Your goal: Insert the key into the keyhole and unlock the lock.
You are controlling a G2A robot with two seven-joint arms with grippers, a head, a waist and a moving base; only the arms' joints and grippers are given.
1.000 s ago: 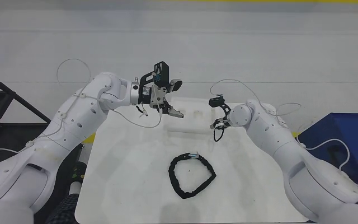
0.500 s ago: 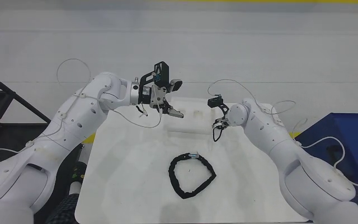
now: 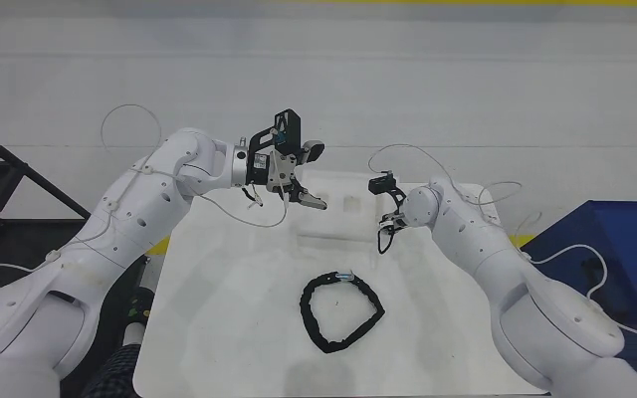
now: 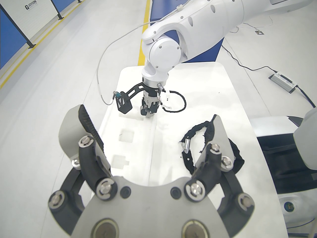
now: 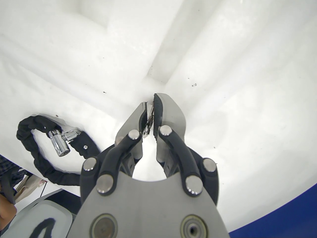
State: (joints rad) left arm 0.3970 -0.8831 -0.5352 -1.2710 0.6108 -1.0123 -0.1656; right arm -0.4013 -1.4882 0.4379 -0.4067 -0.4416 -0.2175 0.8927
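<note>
A black fabric-sleeved chain lock [image 3: 341, 310] lies looped on the white table [image 3: 219, 318], its metal lock cylinder [image 3: 344, 277] at the loop's far side. My right gripper [image 5: 150, 100] points down at the white foam block [image 3: 333, 214] and is shut on a small metal key [image 5: 149, 122]. The cylinder [image 5: 59, 145] lies apart from it, joining the chain's ends. My left gripper [image 4: 151, 125] hovers open over the foam block's other end, holding nothing. From it I see the right gripper [image 4: 148, 111] and the cylinder [image 4: 186, 145].
The foam block has shallow square recesses [image 4: 126, 135]. A blue bin [image 3: 587, 249] stands off the table's right side. Bare table surface lies around the chain, towards the near edge.
My right arm has shifted slightly to the left, its gripper still down at the foam block. The left arm and the chain have not moved.
</note>
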